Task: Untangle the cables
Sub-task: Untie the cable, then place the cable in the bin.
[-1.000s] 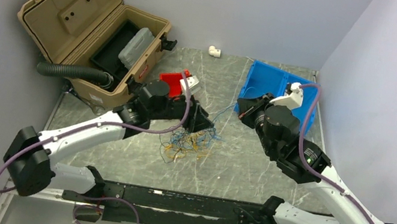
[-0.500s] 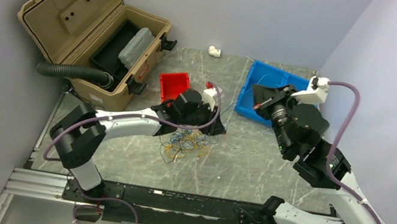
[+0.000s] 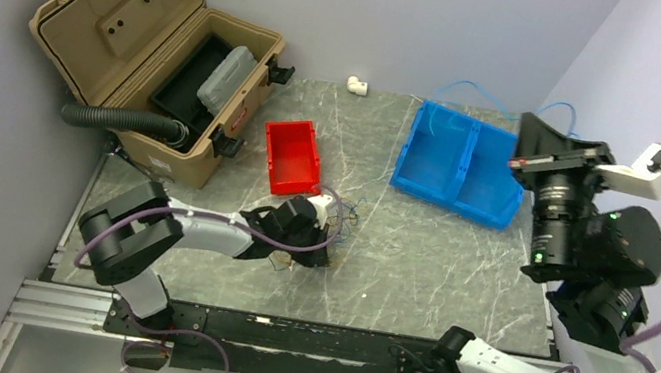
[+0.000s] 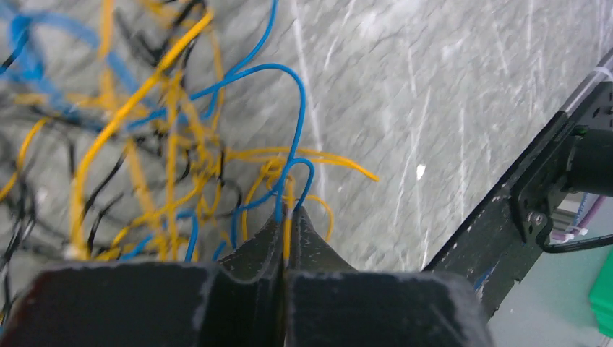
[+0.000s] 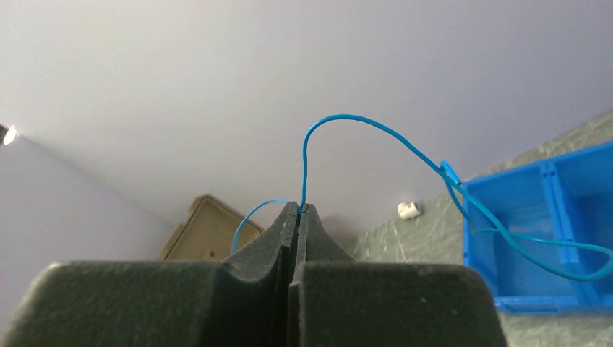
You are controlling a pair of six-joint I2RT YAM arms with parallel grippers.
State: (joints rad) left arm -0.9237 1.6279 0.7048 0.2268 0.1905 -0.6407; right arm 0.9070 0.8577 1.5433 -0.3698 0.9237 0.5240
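Nearest, left gripper (image 4: pixel 288 217) pinches a yellow strand (image 4: pixel 288 233) of the cables (image 4: pixel 171 144) tangled on the surface (image 3: pixel 415 262); beyond, right gripper (image 5: pixel 296 210), held high, clamps a blue cable (image 5: pixel 376 130) looping over the blue bin (image 3: pixel 432 163). Separation step: next, likely a slow pull apart.

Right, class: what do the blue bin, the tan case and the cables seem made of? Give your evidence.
Blue bin: moulded plastic, slightly glossy; uniform colour, thin divider. Tan case: probably hard matte plastic; moulded ribs. Cables: likely wire in smooth coloured insulation; they hold springy loops.
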